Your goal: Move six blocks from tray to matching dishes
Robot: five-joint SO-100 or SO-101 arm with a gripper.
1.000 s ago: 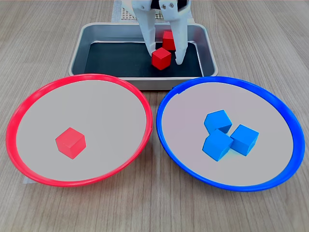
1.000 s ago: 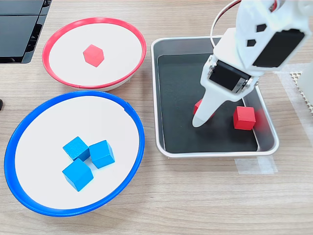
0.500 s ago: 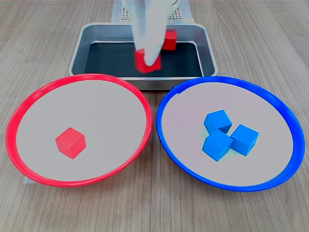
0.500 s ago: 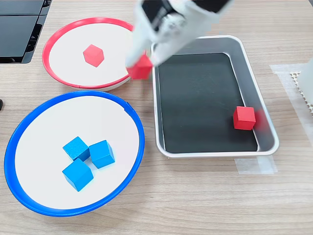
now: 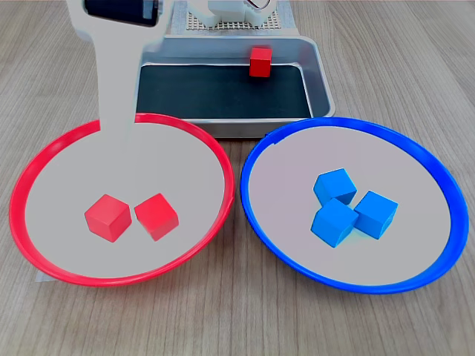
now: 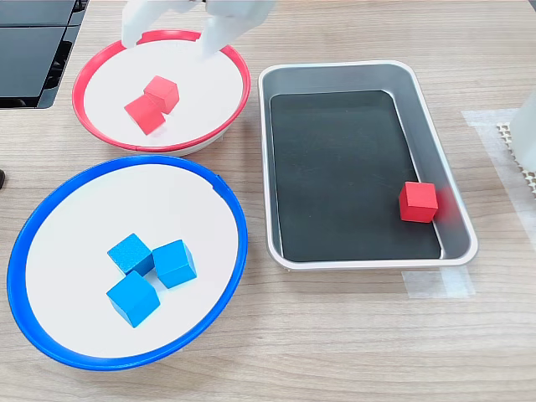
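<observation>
Above red dish (image 6: 219, 126), open pincer (image 6: 172, 35)

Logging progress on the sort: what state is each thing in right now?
Gripper: open, empty, above the red dish.
Red dish: holds two red blocks.
Blue dish: holds three blue blocks.
Tray: holds one red block.
</observation>
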